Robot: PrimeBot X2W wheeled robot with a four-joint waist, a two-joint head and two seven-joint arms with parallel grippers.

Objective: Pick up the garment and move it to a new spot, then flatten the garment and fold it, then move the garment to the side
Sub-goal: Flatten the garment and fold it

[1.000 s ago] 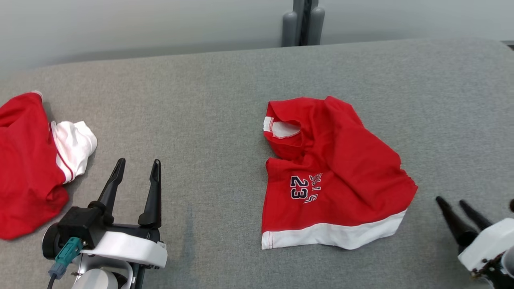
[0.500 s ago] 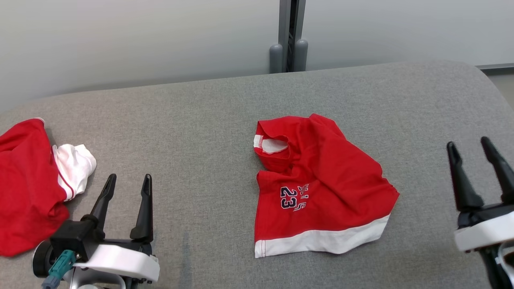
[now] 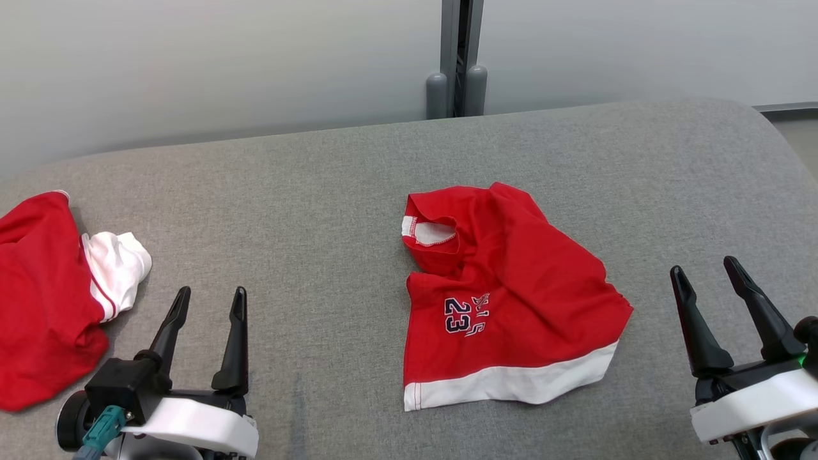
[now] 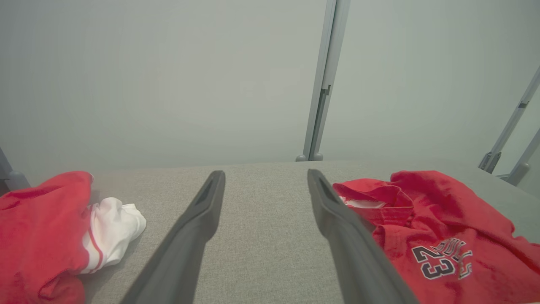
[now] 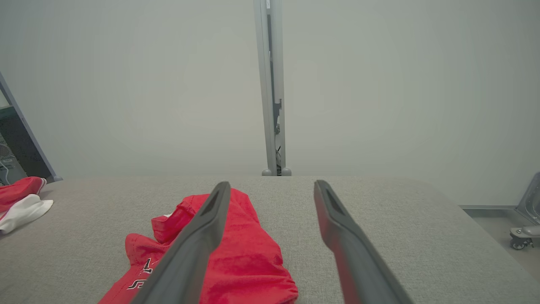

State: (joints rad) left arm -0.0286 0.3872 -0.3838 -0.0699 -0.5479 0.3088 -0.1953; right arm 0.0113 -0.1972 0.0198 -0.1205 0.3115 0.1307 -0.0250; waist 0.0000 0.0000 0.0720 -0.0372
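Left gripper [image 3: 212,292] and right gripper [image 3: 703,266] wide open, empty; should pinch red garment [image 3: 511,287] at hem corners, not bunched middle.

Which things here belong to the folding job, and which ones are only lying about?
For the job: red jersey numbered 23, left end effector, right end effector, both open.
Lying about: red-and-white garment at far left, grey post at the back.

Wide bare lane of grey surface [image 3: 307,211] between centre garment [image 3: 524,287] and second garment [image 3: 45,300] at left; post [image 3: 456,57] behind far edge.
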